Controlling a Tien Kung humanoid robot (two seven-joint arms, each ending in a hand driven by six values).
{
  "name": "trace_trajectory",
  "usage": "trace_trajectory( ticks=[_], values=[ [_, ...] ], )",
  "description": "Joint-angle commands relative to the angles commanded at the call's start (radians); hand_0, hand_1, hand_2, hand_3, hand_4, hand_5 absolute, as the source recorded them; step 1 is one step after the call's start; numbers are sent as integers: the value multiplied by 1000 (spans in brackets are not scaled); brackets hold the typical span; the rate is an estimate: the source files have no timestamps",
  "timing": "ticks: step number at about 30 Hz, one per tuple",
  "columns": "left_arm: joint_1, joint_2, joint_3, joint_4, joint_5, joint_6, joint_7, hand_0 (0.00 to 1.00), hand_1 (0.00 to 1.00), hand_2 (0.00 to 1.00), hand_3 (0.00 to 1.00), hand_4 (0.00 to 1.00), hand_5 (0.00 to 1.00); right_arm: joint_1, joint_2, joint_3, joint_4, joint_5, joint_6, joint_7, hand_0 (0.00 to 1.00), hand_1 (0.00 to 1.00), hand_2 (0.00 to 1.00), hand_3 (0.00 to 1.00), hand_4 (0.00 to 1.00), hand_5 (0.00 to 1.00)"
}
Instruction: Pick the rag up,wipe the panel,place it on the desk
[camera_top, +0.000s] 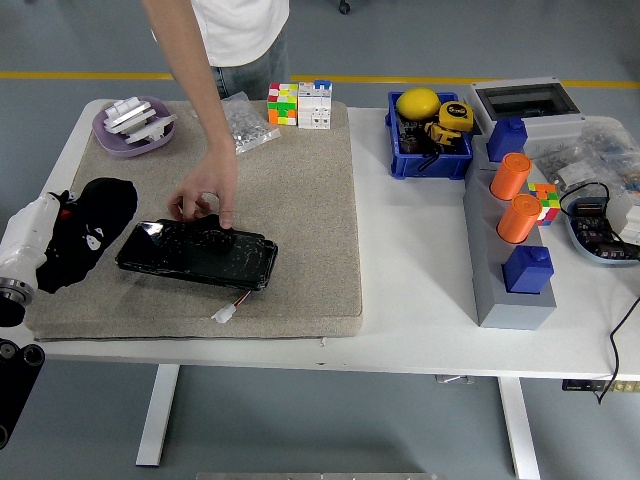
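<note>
Left robot hand (62, 232) is gripping the black rag (88, 225) at the beige mat's (300, 190) left edge, while a person's hand (207, 196) is touching the black panel (196, 255) beside it

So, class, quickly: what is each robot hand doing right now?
Left hand: shut on the black rag at the mat's left edge.
Right hand: not in view.

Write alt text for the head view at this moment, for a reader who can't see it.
A person's hand reaches down from the table's far side onto the far edge of a black panel lying on a beige mat. At the left edge, the robot's left hand holds a black rag beside the panel. Bins and blocks sit on the table's right.
</note>
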Motion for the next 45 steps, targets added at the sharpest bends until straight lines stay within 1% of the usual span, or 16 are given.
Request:
trace_trajectory(
  ticks=[5, 12, 18, 29, 34, 38, 43, 45],
  values=[
    [-8, 4, 28, 23, -14, -2, -5, 254, 201, 566, 432, 2, 2, 0, -2, 6, 0, -4, 1, 1, 501, 558, 641, 548, 917, 402],
    [-13, 7, 72, 13, -11, -5, 0, 252, 199, 563, 430, 2, 2, 1, -3, 22, 0, -17, 3, 3, 499, 557, 641, 549, 917, 401],
    [-13, 6, 110, -12, -6, -2, 2, 254, 200, 565, 434, 5, 2, 3, -4, 27, 0, -25, 6, 4, 502, 557, 641, 549, 918, 402],
    [-17, 4, 220, -63, -10, 2, 5, 257, 199, 562, 436, 8, 2, 4, -6, 31, 0, -29, 8, 4, 500, 557, 641, 549, 920, 403],
    [-25, 2, 265, -78, -28, 9, 5, 257, 200, 561, 436, 5, 2, 5, -5, 30, 0, -25, 9, 3, 508, 557, 642, 549, 920, 402],
    [-30, 2, 305, -83, -32, 14, 1, 257, 200, 561, 436, 5, 2, 5, -4, 16, 0, -11, 5, 0, 508, 557, 642, 549, 920, 402],
    [-38, 4, 362, -84, -22, 18, 1, 261, 203, 560, 440, 18, 2, 6, -4, -57, 0, 64, -10, -13, 501, 557, 642, 549, 920, 401],
    [-39, 5, 389, -92, -22, 18, 2, 261, 203, 560, 440, 18, 2, 3, -4, -84, 0, 92, -15, -17, 501, 557, 642, 549, 920, 401]
  ],
)
